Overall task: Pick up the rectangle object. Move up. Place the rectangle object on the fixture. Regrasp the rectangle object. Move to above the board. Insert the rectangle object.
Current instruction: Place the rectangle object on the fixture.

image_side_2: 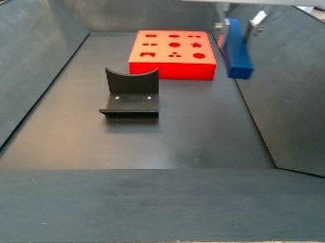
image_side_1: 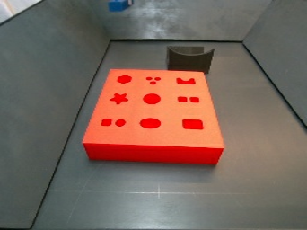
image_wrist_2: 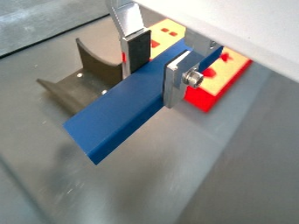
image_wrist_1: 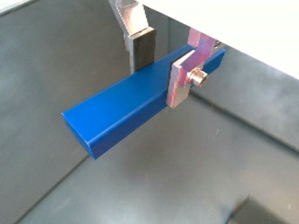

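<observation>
Both wrist views show the gripper (image_wrist_1: pixel 160 63) clamped on the rectangle object (image_wrist_1: pixel 122 109), its silver fingers (image_wrist_1: pixel 183 80) pressing opposite long faces near one end, so the blue bar juts out past the pads with its far end free in the air. A side view shows the bar (image_side_2: pixel 237 47) held level, clear of the floor, just beside the board (image_side_2: pixel 172 53). The fixture (image_side_2: pixel 131 94) stands on the dark floor (image_side_2: pixel 191 133), well apart from the bar. Another side view catches only a blue scrap at the frame's top edge (image_side_1: pixel 118 4).
</observation>
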### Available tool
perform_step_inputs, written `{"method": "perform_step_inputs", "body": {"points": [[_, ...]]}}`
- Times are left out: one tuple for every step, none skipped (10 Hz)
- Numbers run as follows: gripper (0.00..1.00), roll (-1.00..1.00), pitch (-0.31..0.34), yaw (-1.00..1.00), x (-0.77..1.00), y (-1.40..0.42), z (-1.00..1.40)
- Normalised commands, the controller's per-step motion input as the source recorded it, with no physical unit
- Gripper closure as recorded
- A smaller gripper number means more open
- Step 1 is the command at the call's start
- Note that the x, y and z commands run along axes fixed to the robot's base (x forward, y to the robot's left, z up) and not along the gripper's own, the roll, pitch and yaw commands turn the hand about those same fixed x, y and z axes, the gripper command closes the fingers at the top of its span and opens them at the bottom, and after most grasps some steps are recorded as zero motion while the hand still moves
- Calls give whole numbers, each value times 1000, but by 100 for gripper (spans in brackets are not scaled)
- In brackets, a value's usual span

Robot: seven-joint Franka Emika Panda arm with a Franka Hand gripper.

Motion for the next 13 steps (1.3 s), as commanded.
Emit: {"method": "perform_step_inputs", "body": {"points": [[100, -138, 28, 117, 1000, -497, -171], [100, -114, 22, 76, 1000, -468, -165], [100, -88, 11, 46, 1000, -426, -158], [100, -80, 10, 39, 1000, -409, -155], [100, -81, -2, 29, 1000, -372, -147], [100, -87, -6, 25, 1000, -349, -143], [100, -83, -6, 21, 1000, -324, -139], [100, -73, 0, 24, 1000, -301, -134], [100, -59, 2, 25, 1000, -270, -126], [100, -65, 2, 26, 1000, -246, -121], [100, -1000, -116, 96, 1000, 186, 288], [100, -1000, -112, 92, 1000, 234, 318], [100, -1000, -60, 65, 1000, 215, 256]]}}
